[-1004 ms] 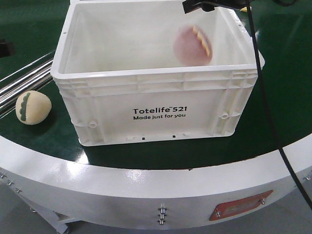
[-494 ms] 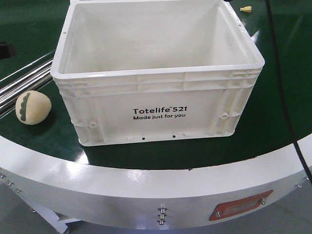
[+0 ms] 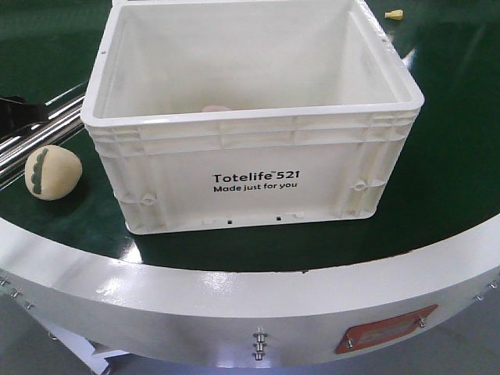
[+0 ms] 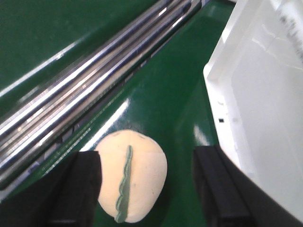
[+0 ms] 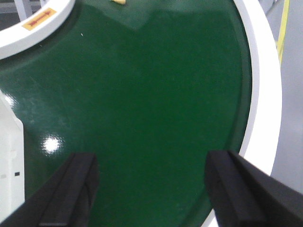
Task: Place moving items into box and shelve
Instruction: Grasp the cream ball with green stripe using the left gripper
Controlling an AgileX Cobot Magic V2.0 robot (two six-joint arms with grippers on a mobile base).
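The white box (image 3: 254,168) stood on the green bench (image 3: 457,164) with its black print facing the front camera. Inside the box, only a pinkish sliver of the pinkish-brown bun (image 3: 215,108) showed above the near wall, low down and left of the box's middle. The cream bun (image 3: 53,173) lay on the bench outside the box, just off its left wall and apart from it, with the green scalloped strip turned upward. The left end effector (image 4: 147,165) hung over that bun beside the box's left wall, its two dark fingers (image 4: 71,189) spread wide on either side of the bun. Neither finger touched the bun. The chrome rails (image 4: 94,85) ran slantwise on the far side of the bun from the box. The right end effector (image 5: 151,163) hung off the box's right side over bare green bench, its fingers apart and holding nothing. A small yellow piece (image 3: 394,14) lay beyond the box's far right corner.
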